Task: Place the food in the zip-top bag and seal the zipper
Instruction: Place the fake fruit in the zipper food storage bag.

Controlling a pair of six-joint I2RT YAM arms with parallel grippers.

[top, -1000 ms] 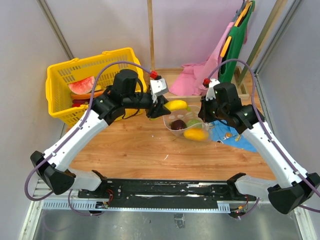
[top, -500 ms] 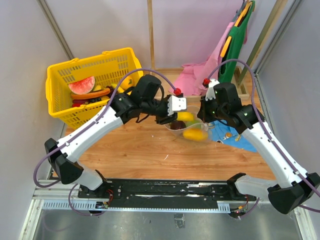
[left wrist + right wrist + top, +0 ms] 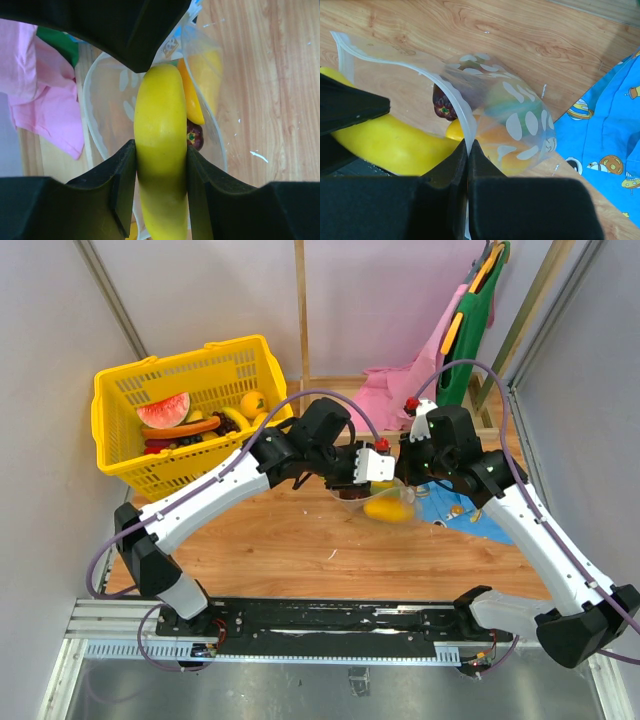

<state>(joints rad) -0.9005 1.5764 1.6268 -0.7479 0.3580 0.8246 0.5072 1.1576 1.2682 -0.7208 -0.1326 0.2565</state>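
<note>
From above, we see the left hand (image 3: 372,478) reaching over the mouth of the zip-top bag (image 3: 362,502), which lies on the wooden tabletop (image 3: 280,540) with a yellow-orange pepper (image 3: 390,509) inside. The right hand (image 3: 412,475) sits at the bag's far side, beside a blue cloth (image 3: 465,515). A yellow basket (image 3: 120,400) stands well apart to the left.

On the left wrist view, the hand's fingers (image 3: 120,175) pinch a banana (image 3: 160,125) from both sides, just above the bag's open rim (image 3: 92,115); a dark purple piece (image 3: 195,137) shows inside.

On the right wrist view, the right hand (image 3: 467,150) is pressed together on the bag's edge (the white zipper (image 3: 395,57) curves away from it), holding the mouth up, with the banana (image 3: 395,145) at the opening.
</note>
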